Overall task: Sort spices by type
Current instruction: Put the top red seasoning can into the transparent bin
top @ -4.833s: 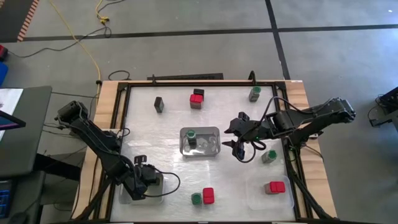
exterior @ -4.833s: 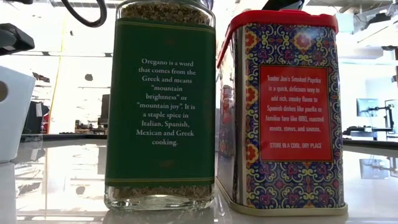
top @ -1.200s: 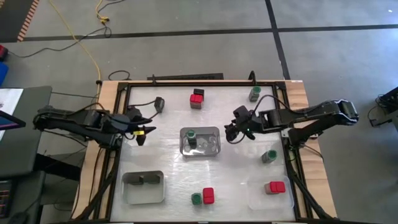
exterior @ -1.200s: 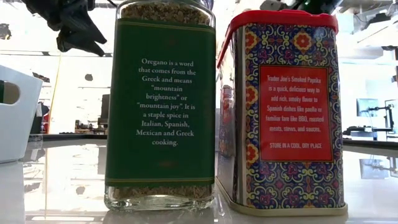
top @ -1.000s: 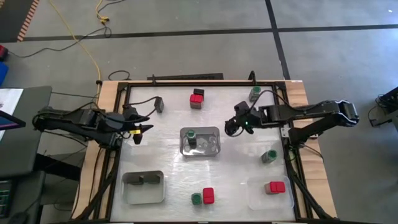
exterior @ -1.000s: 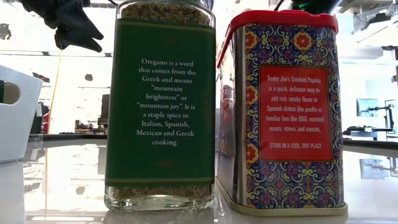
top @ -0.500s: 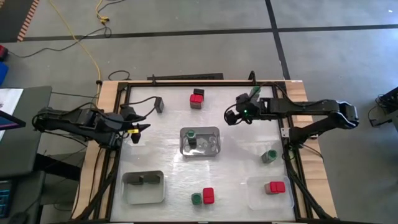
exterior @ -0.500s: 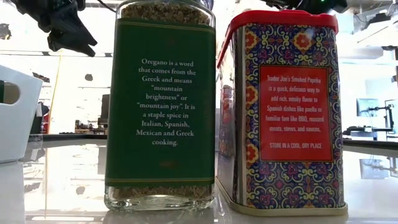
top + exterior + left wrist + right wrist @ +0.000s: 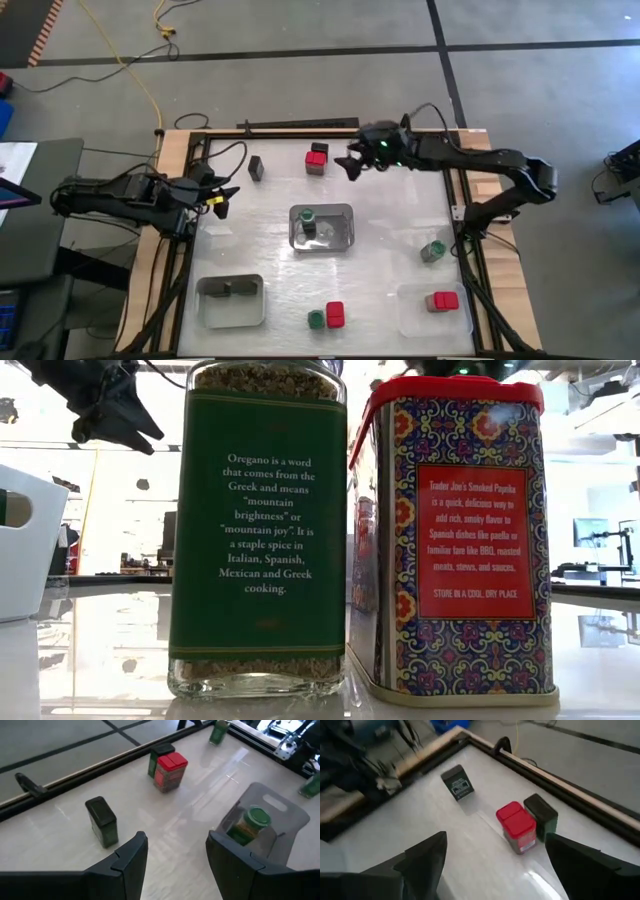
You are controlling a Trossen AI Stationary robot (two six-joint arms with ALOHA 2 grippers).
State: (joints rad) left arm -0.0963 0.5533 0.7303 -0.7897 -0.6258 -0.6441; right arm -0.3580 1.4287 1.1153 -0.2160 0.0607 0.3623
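Observation:
My left gripper (image 9: pixel 219 200) is open and empty above the table's left side; a dark rectangular spice box (image 9: pixel 102 821) stands just beyond it, also in the high view (image 9: pixel 256 167). My right gripper (image 9: pixel 350 163) is open and empty at the far middle, right of a red-topped box (image 9: pixel 517 826) with a dark box (image 9: pixel 541 817) behind it. A green-lidded jar (image 9: pixel 308 216) stands in the centre tray (image 9: pixel 340 240). An oregano jar (image 9: pixel 258 530) and a red-topped paprika tin (image 9: pixel 455 530) stand side by side at the near edge.
A tray at the near left (image 9: pixel 230 300) holds a dark box. A tray at the near right (image 9: pixel 433 318) holds a red-topped box (image 9: pixel 440 300). A green-lidded jar (image 9: pixel 432 250) stands at the right. Another jar (image 9: pixel 218 731) stands at the far right corner.
My right gripper has gone toward the table's far edge and left, toward the red-topped box at the far middle, staying open. My left gripper has shifted a long way toward the far edge. No spice has moved.

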